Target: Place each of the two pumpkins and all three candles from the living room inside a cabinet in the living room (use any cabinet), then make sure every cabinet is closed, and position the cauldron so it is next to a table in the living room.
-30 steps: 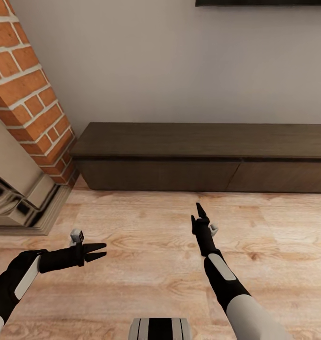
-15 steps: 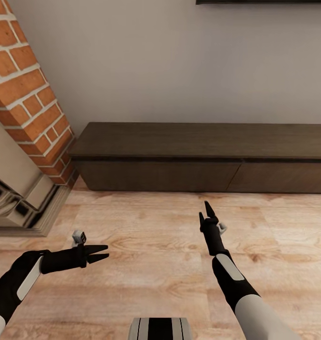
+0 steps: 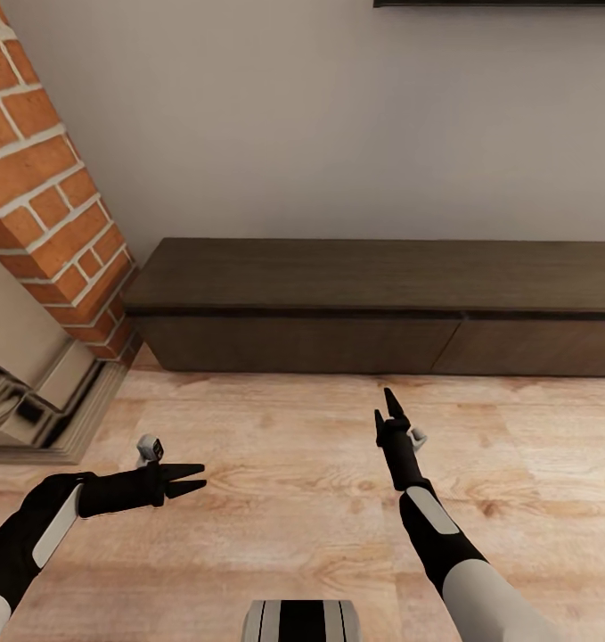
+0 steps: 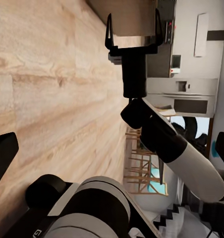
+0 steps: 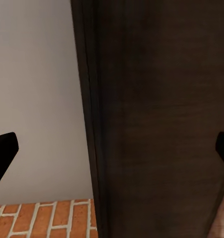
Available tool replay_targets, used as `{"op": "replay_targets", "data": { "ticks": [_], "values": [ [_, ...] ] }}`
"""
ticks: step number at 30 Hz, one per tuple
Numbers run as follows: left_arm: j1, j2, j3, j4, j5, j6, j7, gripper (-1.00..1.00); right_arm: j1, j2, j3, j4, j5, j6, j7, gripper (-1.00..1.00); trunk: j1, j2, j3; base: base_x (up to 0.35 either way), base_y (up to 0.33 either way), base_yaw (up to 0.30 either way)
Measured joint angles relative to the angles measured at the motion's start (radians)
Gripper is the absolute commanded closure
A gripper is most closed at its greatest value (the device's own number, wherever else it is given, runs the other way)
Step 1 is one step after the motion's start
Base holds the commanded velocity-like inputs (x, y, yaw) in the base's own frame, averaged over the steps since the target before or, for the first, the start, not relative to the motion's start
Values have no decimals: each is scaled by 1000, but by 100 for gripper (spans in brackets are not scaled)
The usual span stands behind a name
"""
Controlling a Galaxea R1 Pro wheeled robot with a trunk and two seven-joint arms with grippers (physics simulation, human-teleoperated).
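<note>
The cabinet (image 3: 373, 303) is a long, low, dark brown unit against the grey wall, with both flat fronts shut. My right gripper (image 3: 385, 407) hangs open over the wood floor, pointing at the cabinet and a short way in front of it. In the right wrist view the cabinet (image 5: 161, 124) looms close between the spread fingertips (image 5: 4, 148). My left gripper (image 3: 201, 476) is open and empty, low over the floor and pointing right. The left wrist view looks across at the right gripper (image 4: 133, 27), with nothing between its fingers. The pumpkins, candles and cauldron are out of view.
A red brick chimney column (image 3: 53, 205) rises at the left with a shiny metal fireplace surround (image 3: 26, 401) at its foot, close to my left arm. Bare wood floor (image 3: 284, 446) runs between me and the cabinet. A dark screen edge (image 3: 498, 3) hangs on the wall above.
The whole view has shifted a little, so the cabinet sits lower and nearer. My right gripper has moved slightly right and forward. Both grippers stay open.
</note>
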Motion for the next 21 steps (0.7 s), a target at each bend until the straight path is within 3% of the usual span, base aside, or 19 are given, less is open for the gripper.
{"op": "replay_targets", "data": {
  "ticks": [12,21],
  "values": [
    [0,0,1,0,0,0,0,-100,0,-1,0,5,0,-9,6,-100,0,0,0,260,0,0],
    [0,-1,2,0,0,0,0,-100,0,-2,0,7,-1,-7,39,-100,0,0,0,82,0,0]
  ]
}}
